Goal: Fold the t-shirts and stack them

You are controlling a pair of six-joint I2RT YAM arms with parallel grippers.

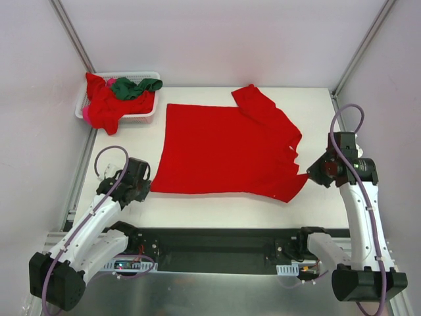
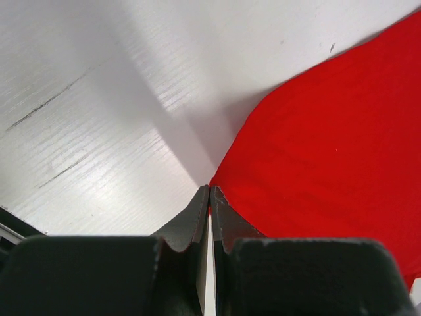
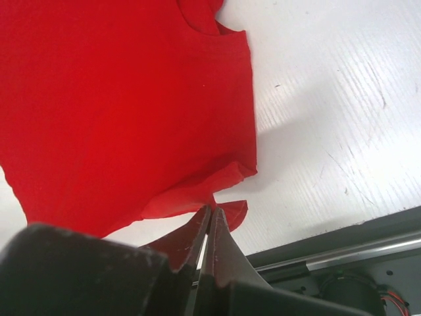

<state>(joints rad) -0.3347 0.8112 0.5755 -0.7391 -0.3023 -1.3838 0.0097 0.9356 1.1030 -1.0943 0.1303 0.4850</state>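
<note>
A large red t-shirt [image 1: 223, 148] lies spread flat across the middle of the white table, one sleeve folded up at its far right. My left gripper [image 1: 146, 187] is shut on its near-left corner; in the left wrist view the closed tips [image 2: 209, 189] pinch the point of red cloth [image 2: 329, 151]. My right gripper [image 1: 309, 176] is shut on the near-right corner, where a small red flap [image 3: 230, 214] sticks out past the closed tips [image 3: 212, 210]. More t-shirts, crumpled red [image 1: 102, 105] and one dark green [image 1: 135, 87], sit in the basket.
The white lattice basket [image 1: 141, 116] stands at the table's far left corner, red cloth hanging over its near side. A black rail [image 1: 217, 240] runs along the near edge between the arm bases. White walls and metal posts enclose the table.
</note>
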